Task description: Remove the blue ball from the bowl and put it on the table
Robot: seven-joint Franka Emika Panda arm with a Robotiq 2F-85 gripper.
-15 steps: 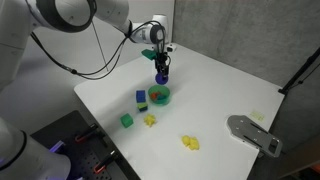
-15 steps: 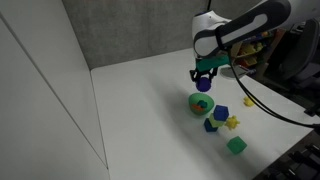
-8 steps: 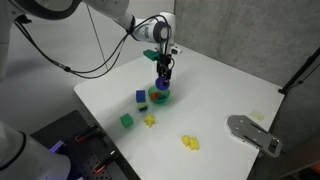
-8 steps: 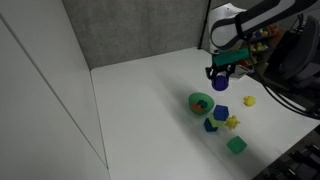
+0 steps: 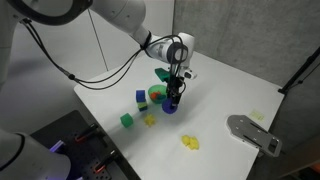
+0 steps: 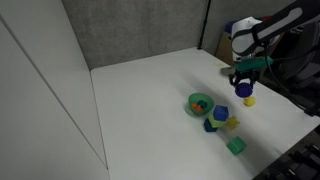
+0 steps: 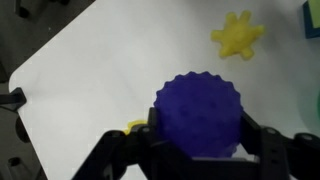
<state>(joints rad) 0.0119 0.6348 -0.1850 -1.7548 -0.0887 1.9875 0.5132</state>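
Note:
My gripper (image 7: 198, 132) is shut on the blue ball (image 7: 198, 112), a knobbly blue-purple ball held between both fingers. In both exterior views the gripper (image 5: 174, 98) (image 6: 243, 86) holds the ball (image 5: 171, 105) (image 6: 243, 89) well above the white table (image 5: 230, 90) (image 6: 140, 110), beside the green bowl (image 5: 157, 94) (image 6: 200, 103) and outside it. The bowl's inside shows a small orange-yellow patch in an exterior view.
A blue cube (image 5: 140, 97) (image 6: 220, 113), a green cube (image 5: 127, 120) (image 6: 236, 146) and yellow toy pieces (image 5: 150, 120) (image 5: 190, 143) (image 6: 249, 101) (image 7: 238, 37) lie around the bowl. A grey device (image 5: 253, 133) sits at the table edge.
The gripper has carried the ball sideways away from above the bowl.

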